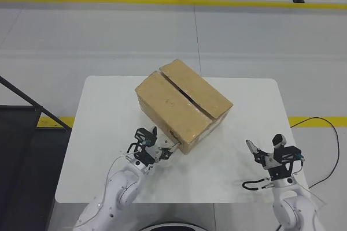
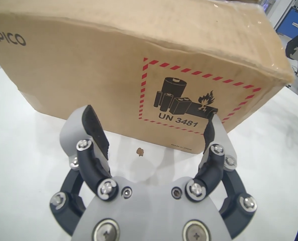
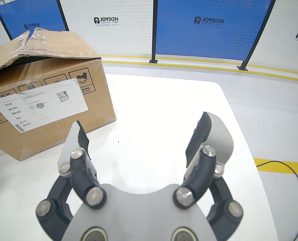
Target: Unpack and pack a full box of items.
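Cardboard box (image 1: 182, 104) sits central on the table (image 1: 243, 173), flaps down: unpacking looks unstarted. Your left claw (image 2: 151, 119) gapes just beside its near side, right claw (image 3: 140, 120) open near the table's front right corner; you'll need a flap lifted next

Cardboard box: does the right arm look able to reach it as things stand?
Probably yes: bare table lies between the open right gripper and the cardboard box, and the left gripper sits at a different face.
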